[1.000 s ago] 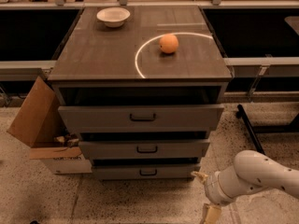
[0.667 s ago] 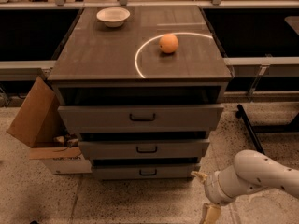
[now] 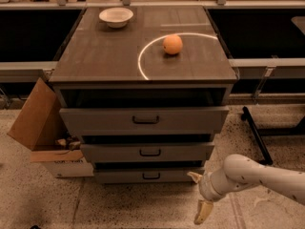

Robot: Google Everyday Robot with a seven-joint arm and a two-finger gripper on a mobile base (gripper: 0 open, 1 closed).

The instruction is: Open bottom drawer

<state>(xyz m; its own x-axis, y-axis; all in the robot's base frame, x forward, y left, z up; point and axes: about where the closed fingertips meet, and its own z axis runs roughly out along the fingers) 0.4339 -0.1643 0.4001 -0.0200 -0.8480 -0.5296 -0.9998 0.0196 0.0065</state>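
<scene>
The bottom drawer (image 3: 119,176) is the slimmest grey front at the foot of the cabinet, with a small dark loop handle (image 3: 151,176) at its centre. Its front sits a little behind the middle drawer (image 3: 114,152) and the tall top drawer (image 3: 105,120) above it. My gripper (image 3: 198,198) is at the lower right, on a white arm coming in from the right edge. It is low over the floor, to the right of and below the bottom drawer's right end, apart from it. Its fingers (image 3: 203,212) are spread and hold nothing.
On the cabinet top (image 3: 95,56) lie an orange (image 3: 172,44) inside a white ring and a white bowl (image 3: 116,16). An open cardboard box (image 3: 38,123) leans against the cabinet's left side. A dark bar (image 3: 256,133) lies on the speckled floor at right.
</scene>
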